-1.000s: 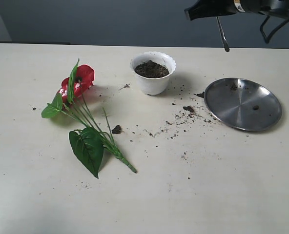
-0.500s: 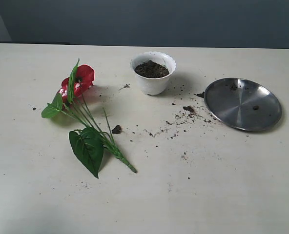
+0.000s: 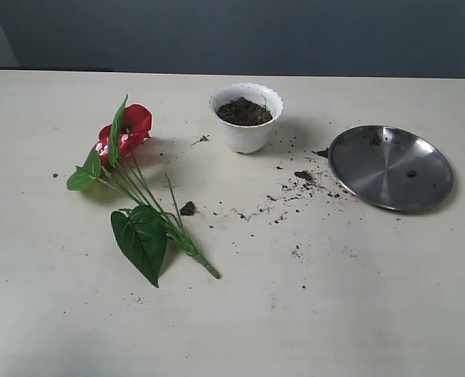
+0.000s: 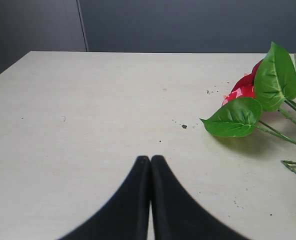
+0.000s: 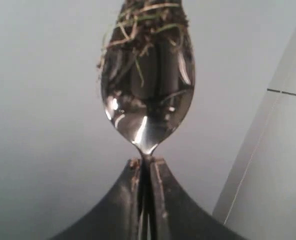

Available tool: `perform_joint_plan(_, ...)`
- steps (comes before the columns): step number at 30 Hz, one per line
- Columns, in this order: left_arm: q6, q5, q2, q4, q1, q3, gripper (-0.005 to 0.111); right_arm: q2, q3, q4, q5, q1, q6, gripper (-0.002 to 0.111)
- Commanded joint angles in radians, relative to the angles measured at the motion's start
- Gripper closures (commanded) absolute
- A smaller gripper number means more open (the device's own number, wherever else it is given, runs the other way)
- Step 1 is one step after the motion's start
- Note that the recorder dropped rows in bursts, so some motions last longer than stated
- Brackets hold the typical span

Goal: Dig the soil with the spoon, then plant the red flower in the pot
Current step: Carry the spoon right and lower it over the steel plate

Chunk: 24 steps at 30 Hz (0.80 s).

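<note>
Right hand clamps spoon handle; bowl carrying soil juts beyond.

Right wrist view: the spoon loses its bowl tip to the frame edge. Its handle is buried between the fingers of my right gripper. The soil on the bowl is cropped too.

Left wrist view: my left gripper shows its fingertips only. The red flower is cut by the edge, its bloom mostly behind leaves.

Exterior view: the specks right of centre are too small to tell apart. The desk is cut at left, right and bottom.
</note>
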Motion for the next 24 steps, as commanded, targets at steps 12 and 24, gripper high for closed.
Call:
perform_joint_plan(12, 0.000, -0.011, -0.005, 0.000, -0.003, 0.005, 0.106, 0.233, -0.070, 0.417, 0.231, -0.007, -0.272, 0.109)
perform_joint_plan(24, 0.000, -0.011, -0.005, 0.000, -0.003, 0.005, 0.106, 0.578, -0.593, 0.956, 0.798, -0.097, -0.752, 0.109)
